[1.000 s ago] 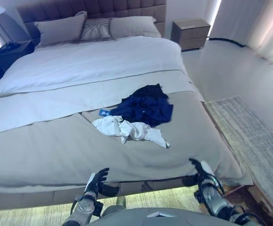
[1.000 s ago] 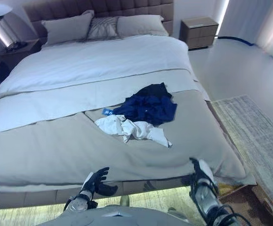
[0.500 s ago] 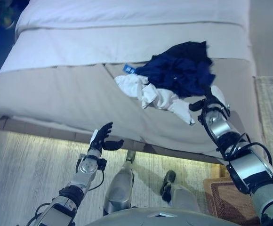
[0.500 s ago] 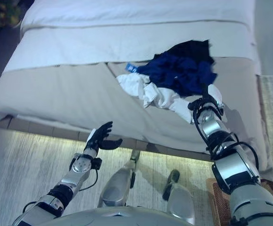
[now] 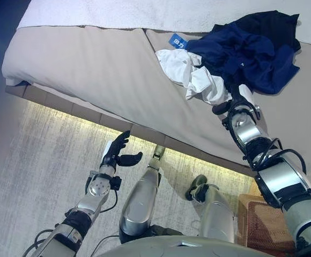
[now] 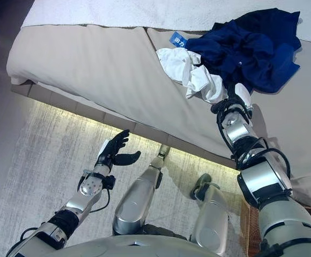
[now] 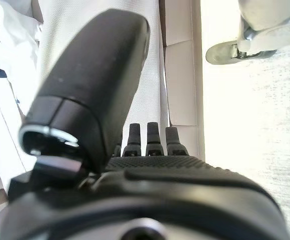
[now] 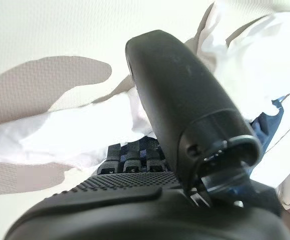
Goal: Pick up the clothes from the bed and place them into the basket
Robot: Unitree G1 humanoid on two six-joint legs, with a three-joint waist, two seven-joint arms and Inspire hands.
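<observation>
A wide bed with a beige-grey cover [image 5: 91, 64] is carrying a crumpled navy-blue garment [image 5: 252, 51] near its foot edge, overlapping a smaller crumpled white garment [image 5: 190, 75]. The right hand [image 5: 240, 101] is touching the white garment, fingers straight. The left hand [image 5: 115, 152] is hanging open off the bed, empty.

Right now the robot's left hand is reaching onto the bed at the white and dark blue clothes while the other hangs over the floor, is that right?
Not quite: the hands are swapped. The right hand is the one on the bed, at the white garment and dark blue garment. The left hand hangs open over the floor. The left eye view shows it.
</observation>
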